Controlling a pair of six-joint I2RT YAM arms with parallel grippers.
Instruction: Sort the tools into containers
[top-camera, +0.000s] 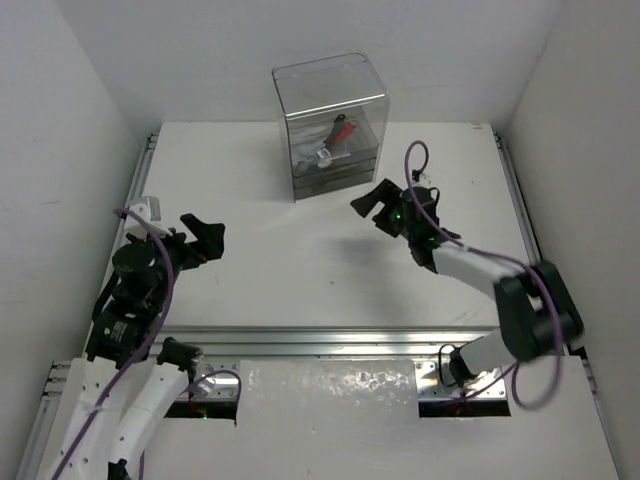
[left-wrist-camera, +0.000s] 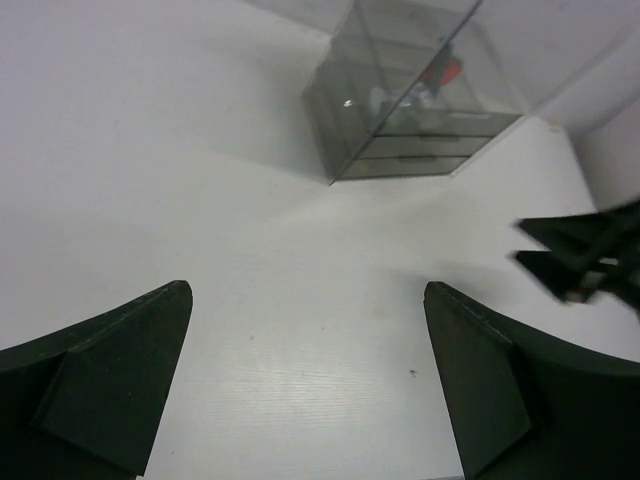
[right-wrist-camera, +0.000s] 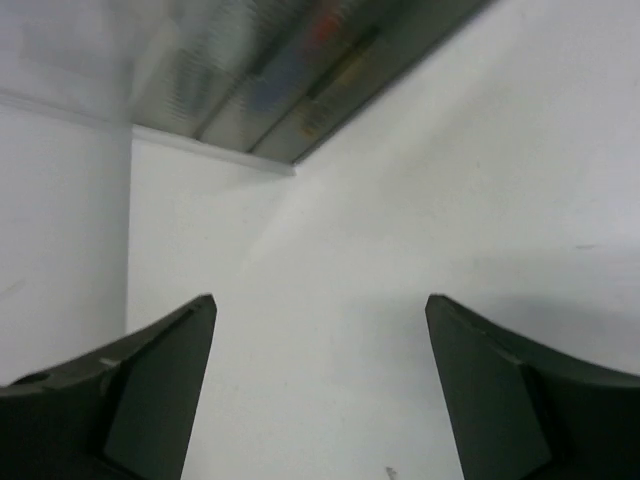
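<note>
The clear smoky container (top-camera: 331, 125) stands at the back middle of the table; tools lie inside it, a red handle (top-camera: 343, 128) among them. It also shows in the left wrist view (left-wrist-camera: 410, 95) and, blurred, in the right wrist view (right-wrist-camera: 300, 70). My left gripper (top-camera: 208, 235) is open and empty over the left of the table (left-wrist-camera: 305, 330). My right gripper (top-camera: 372, 205) is open and empty, a little in front and to the right of the container (right-wrist-camera: 320, 340). No loose tools show on the table.
White walls close in the table on the left, back and right. A metal rail (top-camera: 330, 345) runs along the near edge. Purple cables (top-camera: 415, 155) loop off both arms. The right gripper's fingers (left-wrist-camera: 580, 255) show at the right of the left wrist view.
</note>
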